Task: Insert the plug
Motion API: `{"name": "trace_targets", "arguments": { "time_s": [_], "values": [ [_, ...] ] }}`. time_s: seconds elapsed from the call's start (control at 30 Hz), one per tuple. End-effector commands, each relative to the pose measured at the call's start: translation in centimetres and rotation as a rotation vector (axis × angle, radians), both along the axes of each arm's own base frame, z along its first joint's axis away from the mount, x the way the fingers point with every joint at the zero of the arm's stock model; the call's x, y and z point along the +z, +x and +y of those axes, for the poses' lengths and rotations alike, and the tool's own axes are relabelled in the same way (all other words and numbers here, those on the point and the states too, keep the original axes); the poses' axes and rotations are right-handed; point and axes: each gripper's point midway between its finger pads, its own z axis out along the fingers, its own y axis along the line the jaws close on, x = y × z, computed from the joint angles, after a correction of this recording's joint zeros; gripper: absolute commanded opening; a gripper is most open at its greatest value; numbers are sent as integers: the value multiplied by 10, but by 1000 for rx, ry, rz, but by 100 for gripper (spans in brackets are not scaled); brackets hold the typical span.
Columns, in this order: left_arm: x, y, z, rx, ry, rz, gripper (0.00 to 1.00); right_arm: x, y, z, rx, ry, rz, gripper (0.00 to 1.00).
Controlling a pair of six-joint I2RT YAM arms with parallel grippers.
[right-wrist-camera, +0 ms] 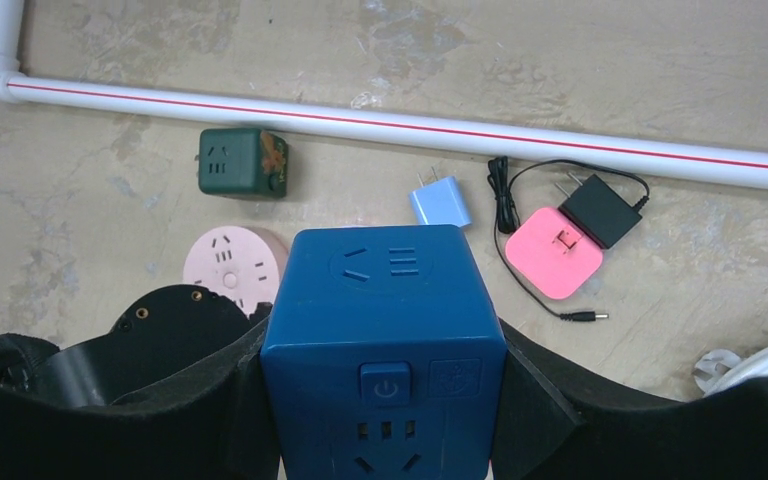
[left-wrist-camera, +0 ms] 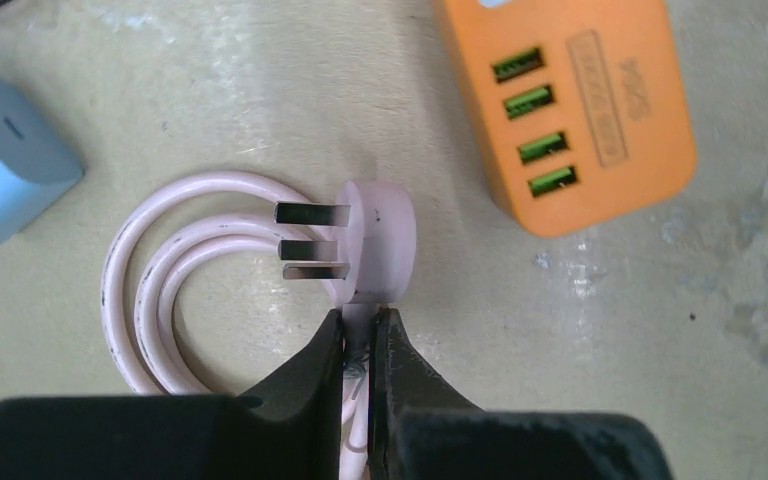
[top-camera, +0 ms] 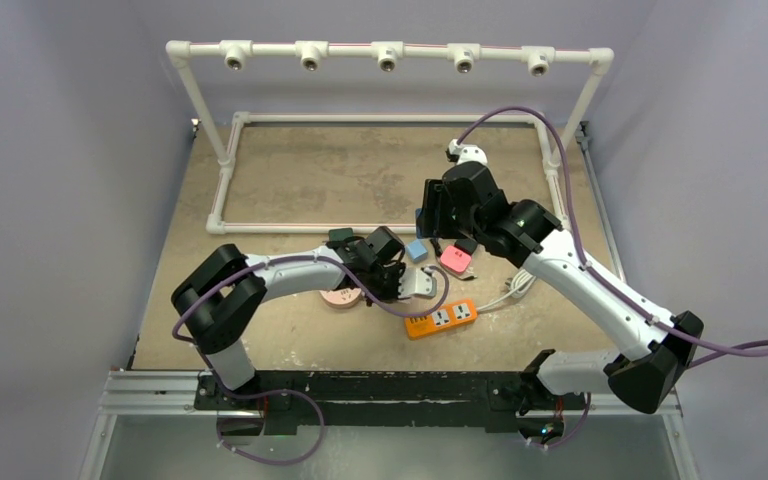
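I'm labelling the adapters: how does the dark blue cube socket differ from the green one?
The dark blue cube socket is gripped in the right claw; the green cube socket sits free on the table. The blue one looks clean; the green one has a brown-stained side. Both are cubes with outlets on their faces.

No word or number can be read anywhere. The blue socket cube has a power symbol on its square button, and the small embossed emblem beside it is too faint to make out. The orange power strip has a framed line of raised lettering with a larger mark beside it, both illegible.
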Motion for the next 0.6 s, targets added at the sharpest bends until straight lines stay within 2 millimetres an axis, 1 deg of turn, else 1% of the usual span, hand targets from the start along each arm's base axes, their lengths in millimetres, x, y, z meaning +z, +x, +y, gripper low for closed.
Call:
{"name": "trace_targets", "arguments": {
  "time_s": [0.0,0.07,0.13,0.17,0.2,0.23,0.27,0.33,0.4,0.43,0.5,0.57],
  "values": [
    [-13,-2,12,369,44,127,0,25,6,-1,-7,38,-67,9],
    [-12,-3,13,471,23,157,0,24,6,0,-2,42,-65,10],
    [-8,-10,9,537,-1,219,0,23,7,2,3,43,-60,10],
    [-5,-10,6,566,-15,240,0,23,7,3,5,44,-59,11],
    [-1,-11,1,574,-30,262,5,23,7,4,6,43,-57,11],
    [3,-14,-4,564,-43,285,14,24,7,4,8,45,-57,11],
    [7,-14,-7,563,-57,295,30,25,8,4,8,47,-58,12],
    [14,-14,-11,546,-72,299,52,27,7,4,8,49,-59,13],
    [21,-9,-10,555,-72,277,81,29,7,3,8,46,-57,13],
    [27,-6,-9,563,-72,265,90,29,6,3,8,43,-54,13],
    [41,-2,-6,572,-84,263,97,29,5,2,7,38,-50,13],
    [57,3,-4,581,-105,263,99,29,4,0,4,33,-46,13]
  ]
}}
